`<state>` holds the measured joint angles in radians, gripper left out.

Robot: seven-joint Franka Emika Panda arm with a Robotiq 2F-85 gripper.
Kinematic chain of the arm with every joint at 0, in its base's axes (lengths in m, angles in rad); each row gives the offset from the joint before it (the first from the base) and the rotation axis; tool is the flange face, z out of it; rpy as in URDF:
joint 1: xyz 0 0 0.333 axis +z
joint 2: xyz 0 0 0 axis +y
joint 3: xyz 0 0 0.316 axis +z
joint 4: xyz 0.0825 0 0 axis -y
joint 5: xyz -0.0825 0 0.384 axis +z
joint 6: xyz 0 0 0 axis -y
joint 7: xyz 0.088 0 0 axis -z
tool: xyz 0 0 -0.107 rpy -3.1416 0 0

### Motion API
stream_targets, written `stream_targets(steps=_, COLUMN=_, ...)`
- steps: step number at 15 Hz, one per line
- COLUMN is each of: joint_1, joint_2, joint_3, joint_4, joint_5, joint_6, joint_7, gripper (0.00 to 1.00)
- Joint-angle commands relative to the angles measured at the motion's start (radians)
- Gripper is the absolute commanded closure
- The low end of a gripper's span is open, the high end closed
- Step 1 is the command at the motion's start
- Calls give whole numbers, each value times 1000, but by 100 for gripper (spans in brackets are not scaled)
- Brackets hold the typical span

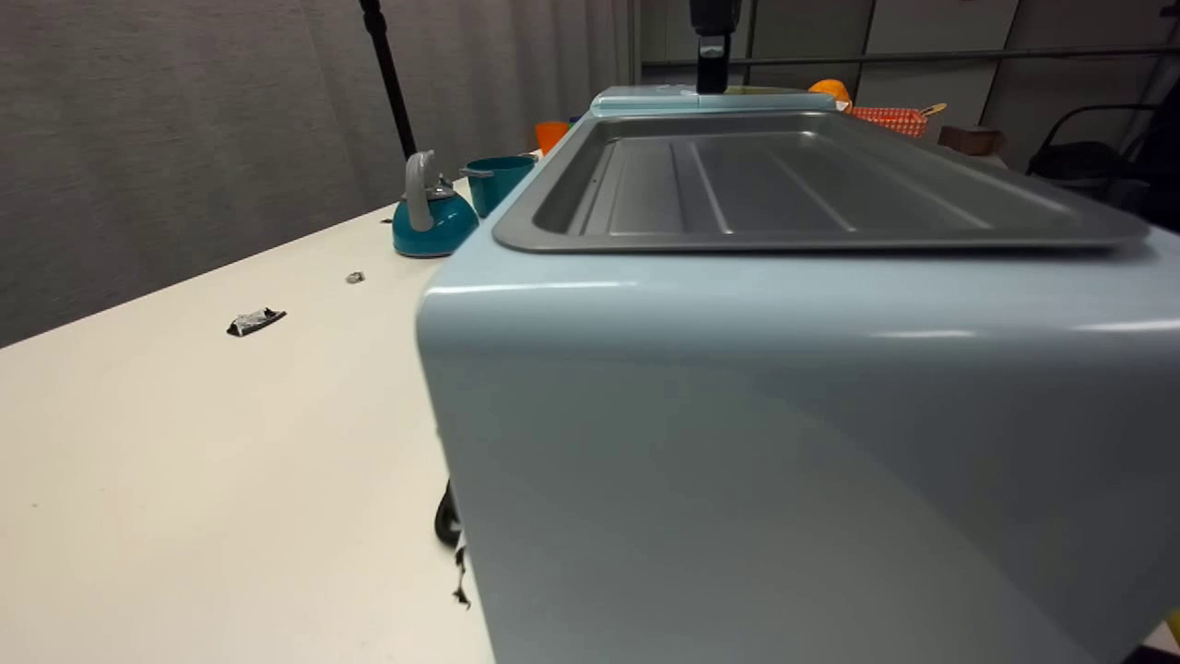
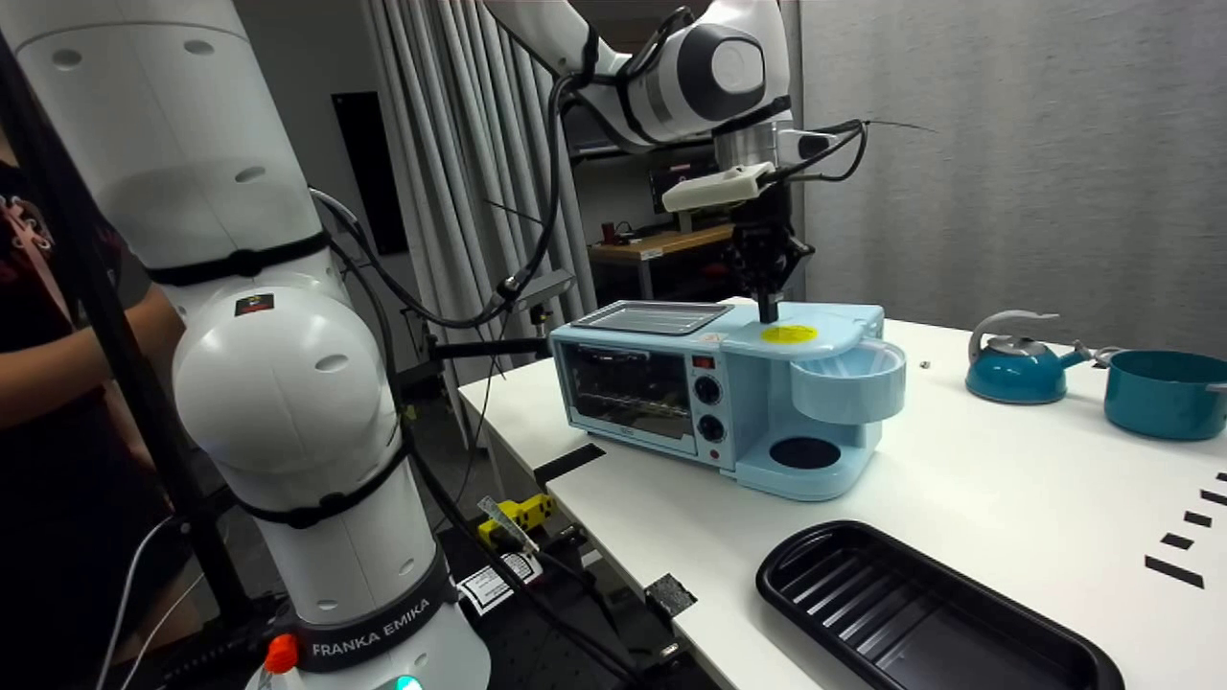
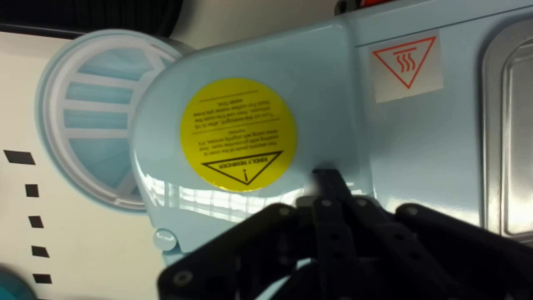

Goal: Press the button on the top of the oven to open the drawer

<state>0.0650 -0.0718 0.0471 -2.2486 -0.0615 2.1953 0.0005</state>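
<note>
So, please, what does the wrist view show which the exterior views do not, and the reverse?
Only the wrist view shows legible words, KINDLY REMINDER, on the yellow sticker. Only an exterior view shows the glass door and the white arm. Both share the yellow sticker itself, the grey tray, the pale blue oven and the gripper.

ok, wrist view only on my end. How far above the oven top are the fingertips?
Observer: Barely, if at all. In both exterior views the gripper reaches down to the top of the oven or just short of it; I can't confirm contact.
Operator: And the round basket, standing on anything?
Observer: No. In an exterior view it juts out from the upper part, with a gap down to the white table.
Operator: What about the front face?
Observer: The glass door there is closed.
</note>
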Motion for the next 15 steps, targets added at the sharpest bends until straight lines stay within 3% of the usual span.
stream_targets(steps=1, joint_1=-2, joint_2=4, joint_3=4, joint_4=-2, joint_5=15, joint_6=-6, joint_7=-8, gripper=100)
stream_targets(steps=9, joint_1=1, joint_2=-71, joint_3=19, joint_4=3, joint_5=-7, joint_6=-45, joint_7=43, gripper=100)
stream_targets(steps=15, joint_1=-2, joint_2=-141, joint_3=44, joint_4=-14, joint_5=-44, joint_6=-45, joint_7=152, gripper=100)
